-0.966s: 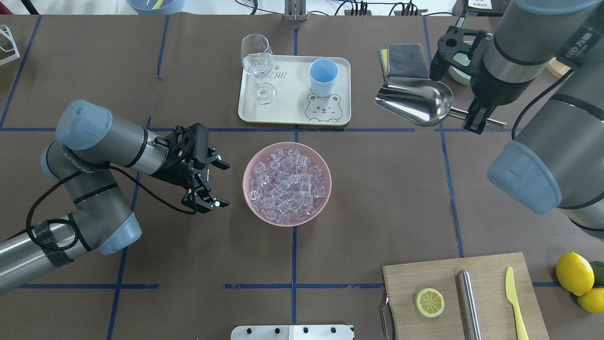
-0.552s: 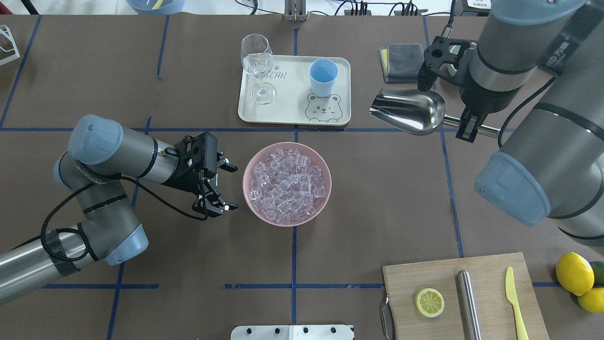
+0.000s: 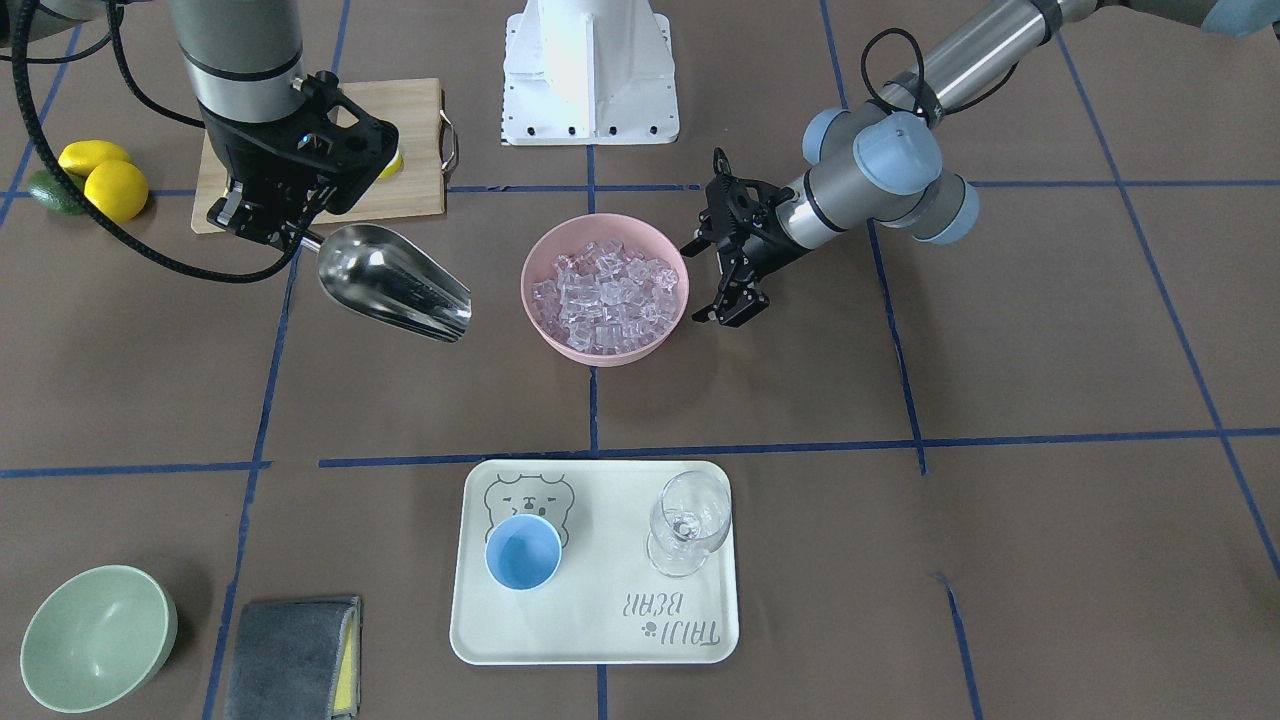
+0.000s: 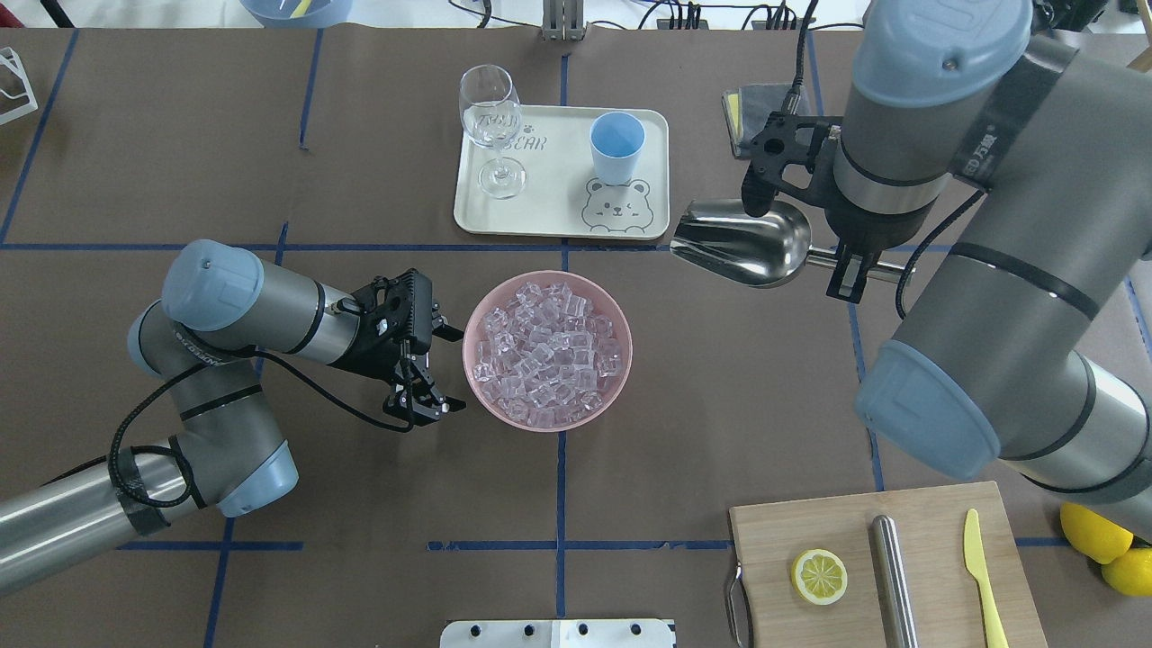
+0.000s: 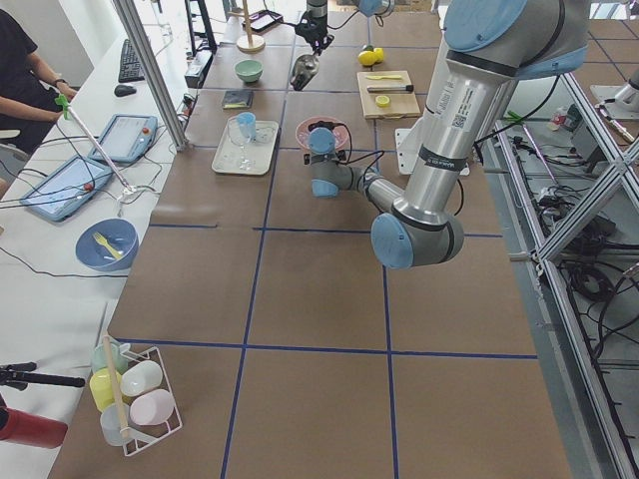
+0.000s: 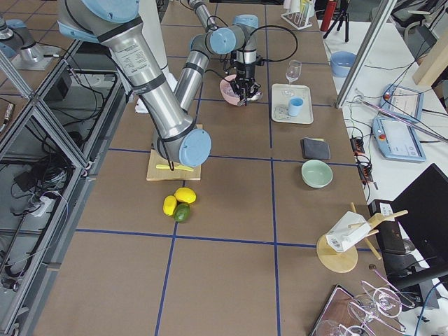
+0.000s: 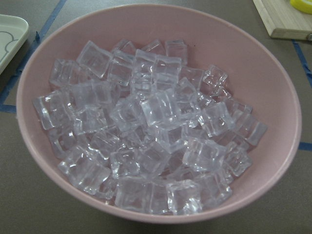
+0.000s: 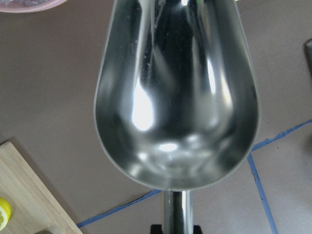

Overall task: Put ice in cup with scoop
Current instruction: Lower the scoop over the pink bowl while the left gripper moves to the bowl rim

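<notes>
A pink bowl (image 4: 498, 411) at the table's middle is heaped with clear ice (image 4: 547, 351) cubes, which fill the left wrist view as ice (image 7: 146, 126). My left gripper (image 4: 448, 369) is open just left of the bowl, its fingers level with the rim and holding nothing. My right gripper (image 4: 850, 265) is shut on the thin handle of the steel scoop (image 4: 747, 245). The scoop hangs empty above the table, right of and beyond the bowl, its mouth toward the bowl. The light-blue cup (image 4: 617, 144) stands empty on the cream tray (image 4: 558, 216).
A wine glass (image 4: 490, 117) shares the tray with the cup. A cutting board (image 4: 918, 513) at the near right carries a lemon slice, a steel cylinder and a yellow knife. Lemons (image 4: 1093, 531) lie beside it. A green bowl (image 3: 95, 635) and a grey cloth (image 3: 290, 655) sit at the far right.
My right arm has carried the scoop leftward and nearer, toward the bowl. The left gripper has moved right, up to the bowl's left side, still open.
</notes>
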Robot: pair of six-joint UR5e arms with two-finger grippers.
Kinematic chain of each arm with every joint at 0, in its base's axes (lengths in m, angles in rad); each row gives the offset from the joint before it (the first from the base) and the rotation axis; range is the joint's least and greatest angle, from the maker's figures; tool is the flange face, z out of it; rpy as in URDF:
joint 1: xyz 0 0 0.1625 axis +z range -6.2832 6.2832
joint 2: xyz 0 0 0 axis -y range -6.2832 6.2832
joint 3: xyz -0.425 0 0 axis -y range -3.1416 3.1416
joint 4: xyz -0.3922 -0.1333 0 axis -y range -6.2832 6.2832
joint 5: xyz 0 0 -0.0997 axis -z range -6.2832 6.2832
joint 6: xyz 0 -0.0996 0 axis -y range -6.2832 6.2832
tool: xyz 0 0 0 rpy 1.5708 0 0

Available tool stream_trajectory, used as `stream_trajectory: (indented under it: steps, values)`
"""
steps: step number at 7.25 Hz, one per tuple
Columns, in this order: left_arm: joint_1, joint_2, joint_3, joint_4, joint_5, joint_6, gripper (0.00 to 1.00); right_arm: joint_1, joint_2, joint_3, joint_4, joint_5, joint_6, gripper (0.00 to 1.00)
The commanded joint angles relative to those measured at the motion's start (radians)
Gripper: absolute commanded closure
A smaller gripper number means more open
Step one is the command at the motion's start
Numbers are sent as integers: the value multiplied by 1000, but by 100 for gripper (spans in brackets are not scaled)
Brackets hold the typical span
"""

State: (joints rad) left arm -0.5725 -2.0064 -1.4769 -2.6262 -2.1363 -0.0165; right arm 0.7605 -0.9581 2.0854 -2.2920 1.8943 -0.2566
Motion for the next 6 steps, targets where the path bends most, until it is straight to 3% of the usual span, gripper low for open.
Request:
stream_trajectory:
  steps: [1, 2, 4, 6]
  values:
    - [0, -3, 3, 0, 0, -2, 0, -36, 108, -54, -91, -49, -4, 100]
    - [2, -6, 6, 0, 0, -2, 0, -71, 161, -85, -151, -116, -15, 100]
    - [6, -8, 9, 0, 0, -2, 0, -105, 179, -100, -158, -162, -18, 100]
    - [6, -8, 13, 0, 0, -2, 0, -179, 280, -152, -290, -269, -41, 100]
